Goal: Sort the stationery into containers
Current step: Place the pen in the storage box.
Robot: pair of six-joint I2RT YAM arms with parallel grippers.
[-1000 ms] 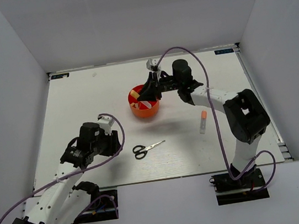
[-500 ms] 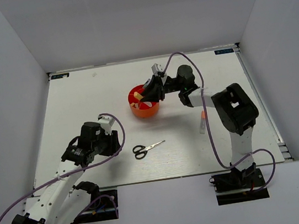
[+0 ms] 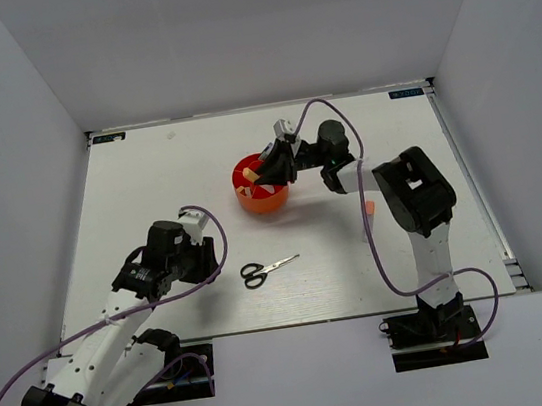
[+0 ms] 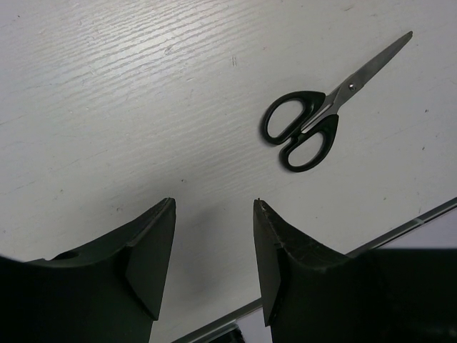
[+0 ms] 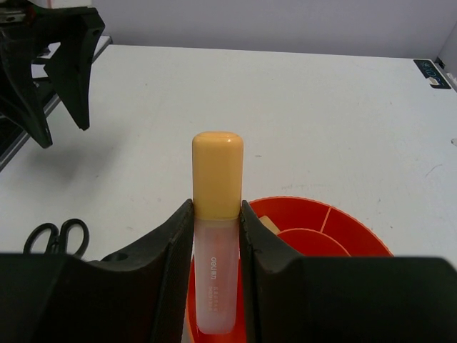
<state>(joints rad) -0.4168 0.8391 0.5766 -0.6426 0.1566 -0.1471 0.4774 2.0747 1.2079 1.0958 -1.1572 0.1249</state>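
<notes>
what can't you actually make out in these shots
Right wrist view: most of the orange organiser and the blades of the scissors, behind the right pincer.
Top view: the organiser's contents, too small and under the pincer; the white-orange tube, small and crossed by the right arm's cable.

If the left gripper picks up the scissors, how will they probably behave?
The scissors lie flat, so they probably will not roll. The blades look like stiff metal. Lifted by one handle loop, they might swing open.
</notes>
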